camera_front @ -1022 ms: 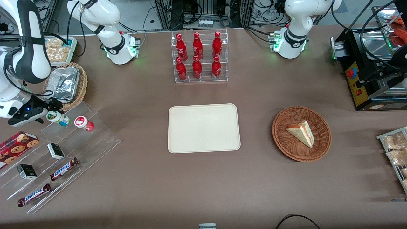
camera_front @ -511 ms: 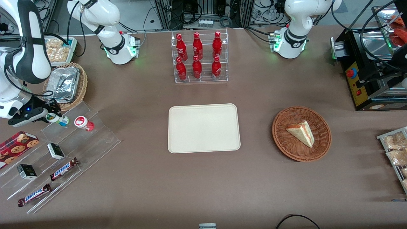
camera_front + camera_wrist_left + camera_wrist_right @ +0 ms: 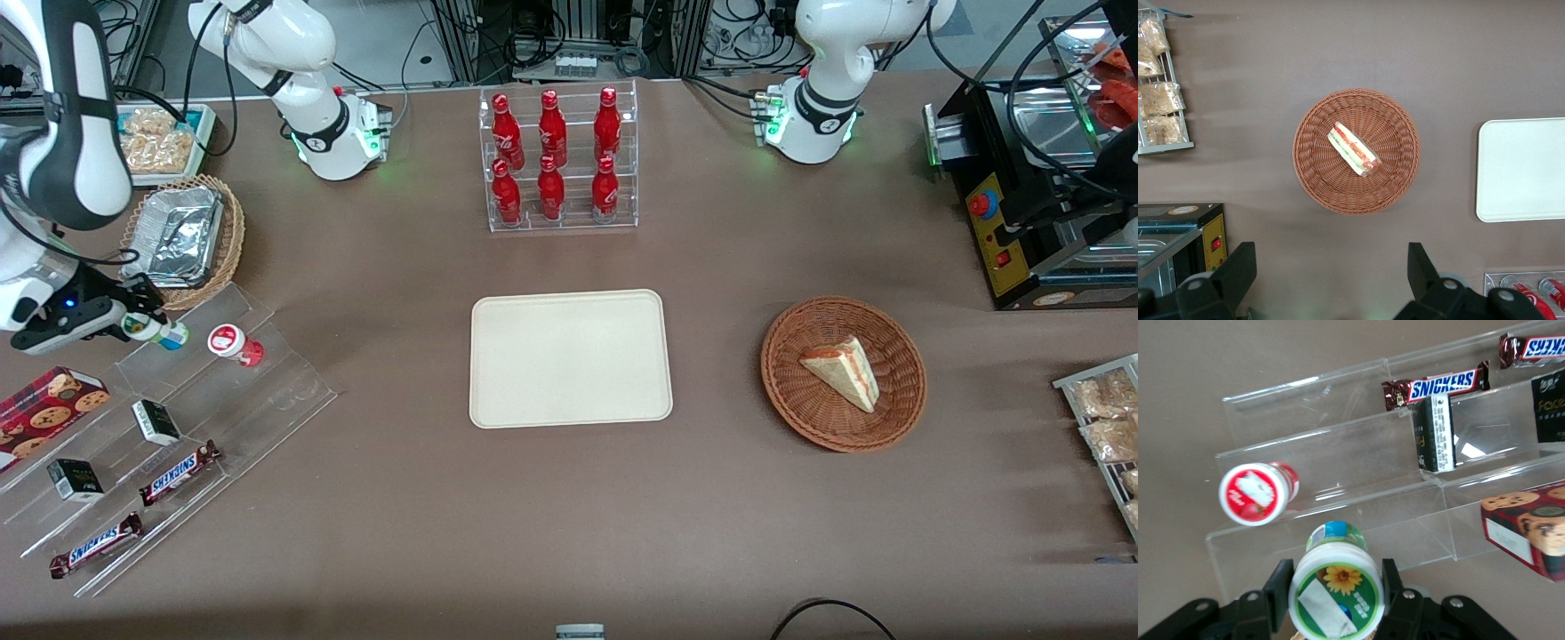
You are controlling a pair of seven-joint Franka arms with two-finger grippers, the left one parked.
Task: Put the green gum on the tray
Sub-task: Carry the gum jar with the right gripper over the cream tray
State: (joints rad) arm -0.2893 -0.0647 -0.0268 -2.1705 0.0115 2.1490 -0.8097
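Gripper [image 3: 133, 322]: we see it at the top step of the clear stand [image 3: 160, 427], at the working arm's end of the table; its fingers [image 3: 1279, 590] are clamped on the gum's cap, one on each side.
Gum [image 3: 158, 331]: held in the gripper over the stand's top step; in the wrist view we see its green-rimmed lid [image 3: 1336, 591] with the yellow flower mark between the fingers, blue-green label below. We cannot tell whether its base touches the step.
Red bottle [image 3: 235, 345]: just beside the gum on the next step down, apart from it, toward the tray.
Stand, top step: a cookie box [image 3: 49, 402]; lower steps: two small dark boxes [image 3: 156, 421], two Snickers bars [image 3: 180, 471].
Foil basket [image 3: 182, 238]: near the stand, farther from the front camera.
Tray [image 3: 569, 357]: flat at the table's middle, well apart from the stand and gum; nothing on it.
Cola rack [image 3: 558, 158]: farther from the front camera than the tray; six red bottles.
Sandwich basket [image 3: 843, 373]: beside the tray, toward the parked arm's end.
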